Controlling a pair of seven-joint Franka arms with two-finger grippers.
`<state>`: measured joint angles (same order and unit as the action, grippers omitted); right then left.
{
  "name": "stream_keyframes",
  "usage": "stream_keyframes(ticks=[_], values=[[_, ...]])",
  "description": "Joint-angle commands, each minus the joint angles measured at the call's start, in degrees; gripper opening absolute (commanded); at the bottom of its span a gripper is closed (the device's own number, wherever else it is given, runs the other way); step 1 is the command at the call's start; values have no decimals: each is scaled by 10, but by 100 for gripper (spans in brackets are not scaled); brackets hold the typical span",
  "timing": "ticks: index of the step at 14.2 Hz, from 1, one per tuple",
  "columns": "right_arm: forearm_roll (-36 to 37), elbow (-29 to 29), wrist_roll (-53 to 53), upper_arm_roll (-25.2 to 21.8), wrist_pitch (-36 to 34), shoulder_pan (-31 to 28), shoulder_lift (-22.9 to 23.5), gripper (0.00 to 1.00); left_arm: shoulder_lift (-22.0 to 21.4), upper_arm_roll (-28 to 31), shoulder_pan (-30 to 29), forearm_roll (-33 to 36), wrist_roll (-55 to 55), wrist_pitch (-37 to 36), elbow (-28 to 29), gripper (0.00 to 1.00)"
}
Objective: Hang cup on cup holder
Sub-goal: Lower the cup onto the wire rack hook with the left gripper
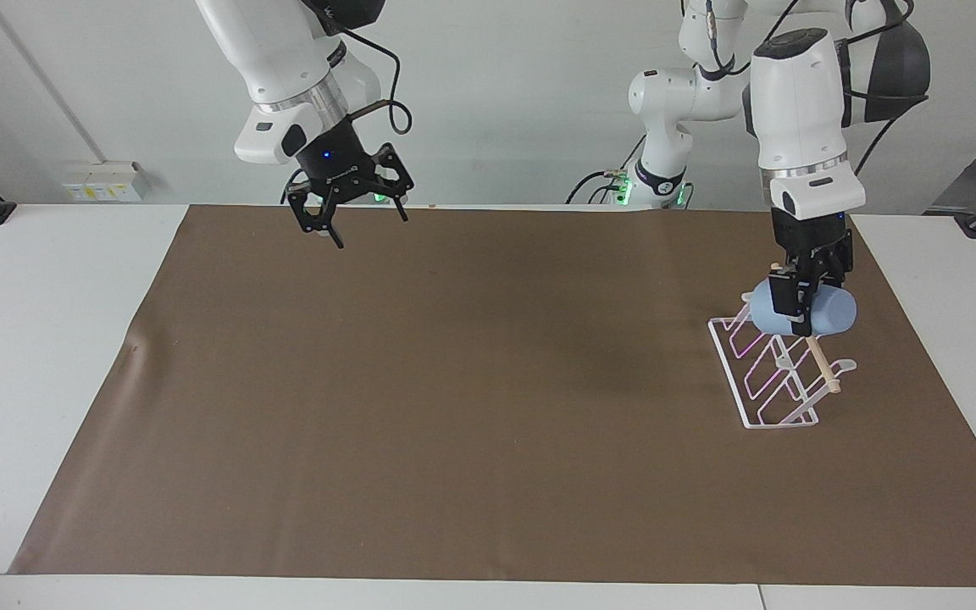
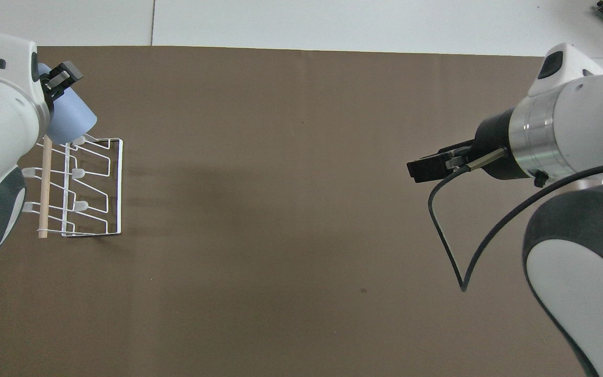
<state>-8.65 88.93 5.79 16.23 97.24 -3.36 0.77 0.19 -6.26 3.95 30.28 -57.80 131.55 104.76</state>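
Gripped in the left claw [image 1: 801, 309]: the cup [image 1: 827, 312], light blue, lying on its side in the air, pinched at its wall by the black fingers [image 1: 798, 298]. Held over the end of the cup holder [image 1: 772, 381] that is farther from the robots, right at the upper end of the wooden rod [image 1: 823, 366]; whether cup and rack touch, impossible to say. Seen from above, the cup [image 2: 70, 120] with its wide mouth turned toward the middle of the table, covering the top of the rod [image 2: 45, 183].

Standing on the brown mat [image 1: 454, 381] toward the left arm's end of the table [image 1: 47, 339]: the cup holder [image 2: 95, 188], a small white wire rack with slanted looped prongs and rounded white tips, no cup hung on any prong.

Hanging well apart from all this, over the mat, well in from its edges, toward the right arm's end: the right claw [image 1: 329, 229], fingers spread open, nothing between them. From above, the right claw [image 2: 421, 169] pointing in over bare mat, a black cable looping beneath the wrist.
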Motion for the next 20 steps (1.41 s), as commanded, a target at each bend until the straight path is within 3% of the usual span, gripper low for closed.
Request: stream_keyframes(ticks=[1, 5, 10, 14, 18, 20], values=[[38, -13, 9, -30, -33, -2, 4, 100, 13, -5, -27, 13, 22, 52, 18, 0], [84, -9, 6, -84, -80, -2, -3, 100, 38, -5, -46, 24, 18, 74, 24, 0], [143, -3, 4, -101, -112, -2, -9, 100, 28, -4, -63, 25, 17, 149, 95, 0], [135, 28, 1, -122, -102, -1, -17, 100, 31, -2, -64, 48, 17, 158, 96, 0], [133, 133, 3, -143, -22, 0, -57, 100, 30, -2, -66, 68, 15, 159, 101, 0], [133, 135, 4, -147, -22, 1, -59, 100, 27, -2, -68, 68, 15, 160, 112, 0]])
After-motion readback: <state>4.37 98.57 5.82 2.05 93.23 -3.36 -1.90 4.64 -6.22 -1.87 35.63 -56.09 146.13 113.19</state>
